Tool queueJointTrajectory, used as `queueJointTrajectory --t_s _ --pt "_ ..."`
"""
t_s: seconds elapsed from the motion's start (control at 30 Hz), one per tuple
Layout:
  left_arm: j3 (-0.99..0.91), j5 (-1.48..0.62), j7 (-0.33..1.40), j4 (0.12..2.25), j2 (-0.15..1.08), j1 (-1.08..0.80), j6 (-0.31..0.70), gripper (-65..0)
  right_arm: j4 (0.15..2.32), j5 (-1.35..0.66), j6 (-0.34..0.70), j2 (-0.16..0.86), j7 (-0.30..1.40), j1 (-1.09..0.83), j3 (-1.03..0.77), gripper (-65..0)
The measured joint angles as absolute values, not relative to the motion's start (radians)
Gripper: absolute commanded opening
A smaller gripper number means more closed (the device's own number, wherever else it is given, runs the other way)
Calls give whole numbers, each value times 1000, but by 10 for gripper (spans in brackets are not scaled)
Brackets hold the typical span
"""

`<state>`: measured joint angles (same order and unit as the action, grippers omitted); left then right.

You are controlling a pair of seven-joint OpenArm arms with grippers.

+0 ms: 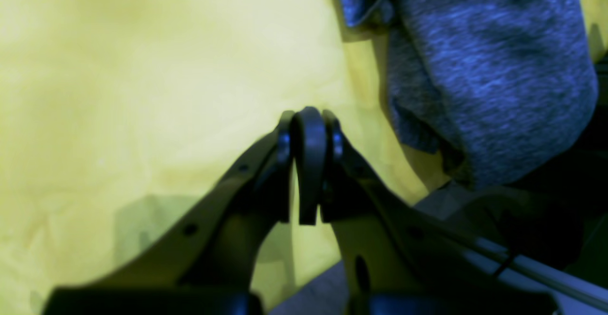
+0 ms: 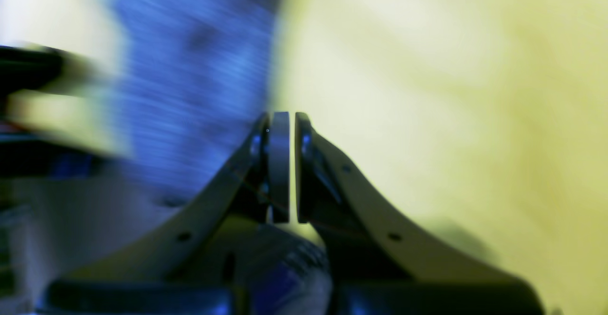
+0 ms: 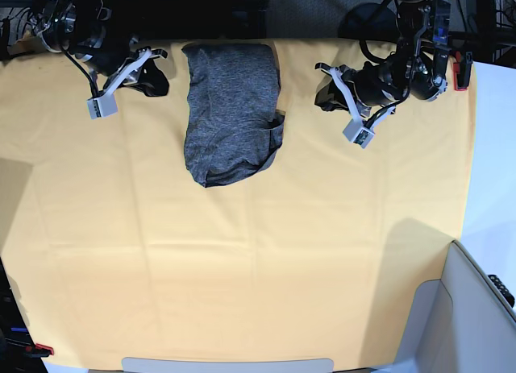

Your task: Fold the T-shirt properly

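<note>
T-shirt [image 3: 230, 111] fabric lies as a narrow folded bundle on the yellow table cloth [image 3: 242, 268], at the far side of the table between the two arms and clear of both. Seen from the left wrist, it sits up and to the right of the left jaws [image 1: 308, 120], close but apart. Seen from the right wrist, it shows as a blurred grey band to the left of the right jaws [image 2: 285, 125].

Both pairs of jaws are closed down narrow with nothing between them. The left pair looks fully pressed together; the right pair shows only a thin slit.

The bundle is not tidy. Its near end is rounded and uneven, and a loose flap pokes out along the edge nearer the left jaws. The likely trouble lies there:

- If either arm goes in with its jaws pressed together, it can only push, and thin knit would slide or bunch on the cloth.
- A pinch at the flap could catch one layer only, so lifting would peel the fold open.
- A low pinch could grab the table cloth along with the shirt and drag both.
- The right wrist picture is smeared, which suggests quick motion; a fast sweep near the bundle could nudge it askew.
</note>
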<state>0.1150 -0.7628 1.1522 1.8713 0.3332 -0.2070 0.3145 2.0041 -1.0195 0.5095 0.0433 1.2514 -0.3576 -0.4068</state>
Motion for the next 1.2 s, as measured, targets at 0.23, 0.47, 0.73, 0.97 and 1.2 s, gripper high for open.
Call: queueJointTrajectory --t_s 0.23,0.47,0.73,0.97,1.2 --pt "115 -762 1153 1871 330 -207 315 -647 1774 -1113 505 36 1267 -285 -294 -640" --pt "115 -754 1154 1871 332 -207 314 -647 1650 -1153 521 67 1234 -304 -240 -640" --pt "115 -762 1152 1871 330 -207 314 -647 1710 -1084 490 154 1245 -355 -364 -640" --pt "115 -761 1152 1871 328 -207 314 -647 1913 -1065 272 162 1234 -338 -419 -640" --pt "80 -764 1132 1951 330 -289 319 -648 2035 -970 265 192 1237 -420 -472 -640"
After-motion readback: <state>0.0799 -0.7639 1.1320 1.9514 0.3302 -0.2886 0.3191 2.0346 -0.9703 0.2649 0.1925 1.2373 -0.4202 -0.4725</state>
